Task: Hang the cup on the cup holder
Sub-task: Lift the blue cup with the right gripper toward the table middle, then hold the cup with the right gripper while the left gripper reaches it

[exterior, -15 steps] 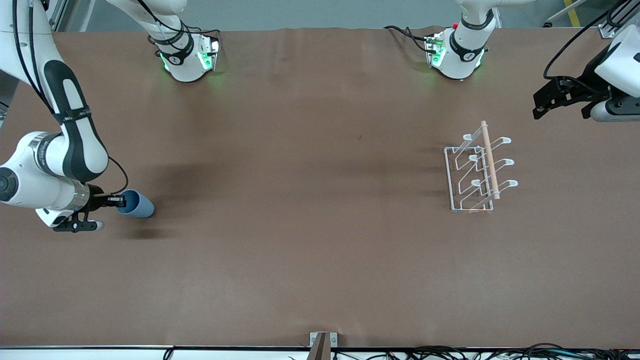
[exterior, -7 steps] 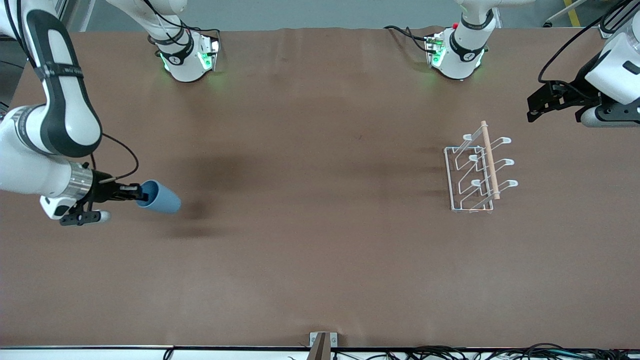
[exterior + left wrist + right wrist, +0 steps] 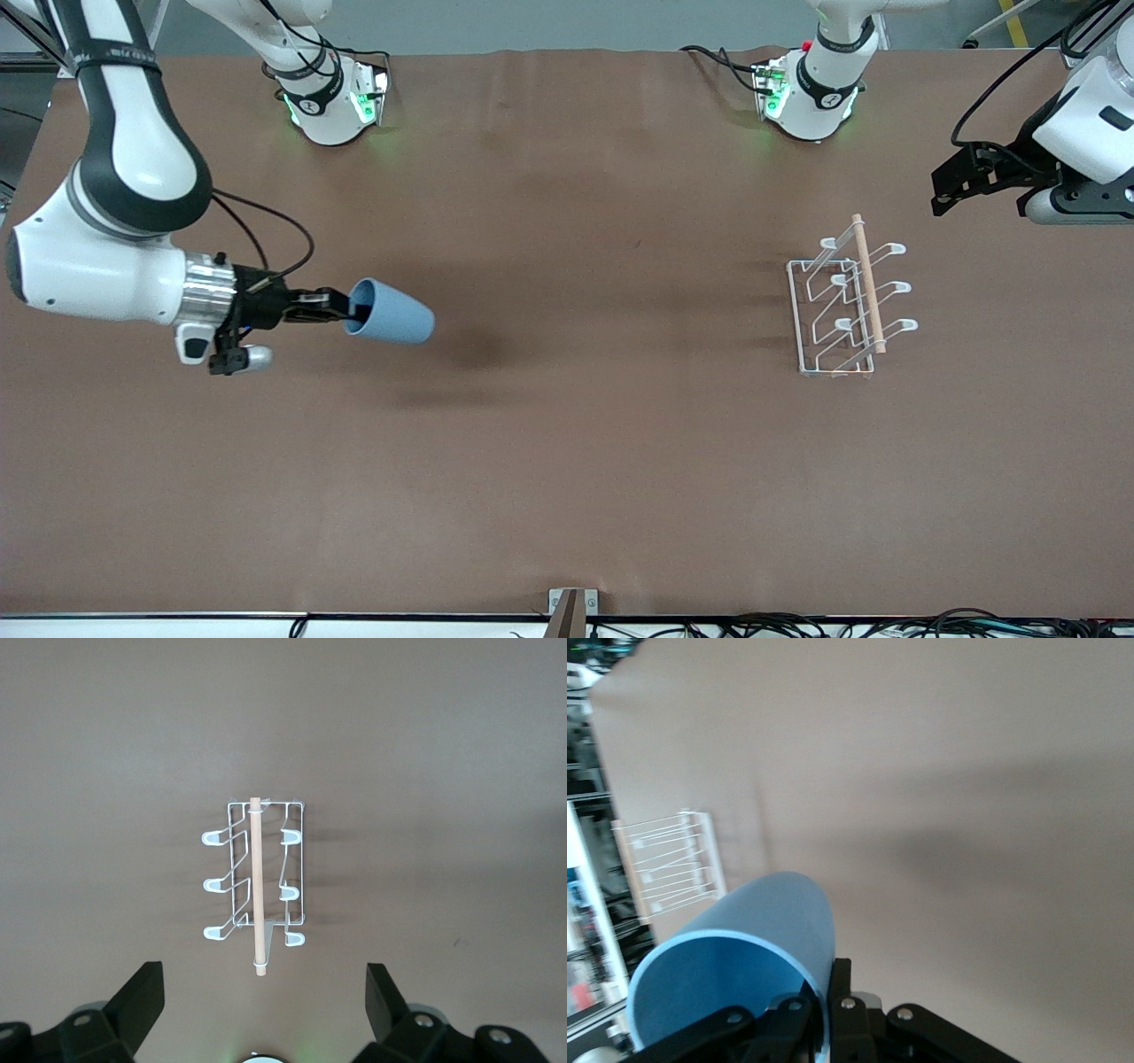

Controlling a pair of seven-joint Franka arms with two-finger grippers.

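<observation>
The light-blue cup (image 3: 390,313) lies on its side in the air, held by its rim in my right gripper (image 3: 341,306), over the table toward the right arm's end. In the right wrist view the fingers pinch the cup's rim (image 3: 753,957), one inside and one outside. The white wire cup holder (image 3: 846,306) with its wooden dowel stands on the table toward the left arm's end; it also shows in the left wrist view (image 3: 255,886) and the right wrist view (image 3: 669,864). My left gripper (image 3: 952,182) is open and empty, up in the air beside the holder.
The brown table surface (image 3: 567,443) spreads wide between the cup and the holder. The two arm bases (image 3: 332,102) stand along the table's edge farthest from the front camera. A small bracket (image 3: 571,607) sits at the nearest edge.
My right gripper has lifted the cup and carried it toward the middle of the table, toward the holder. My left gripper has shifted slightly.
</observation>
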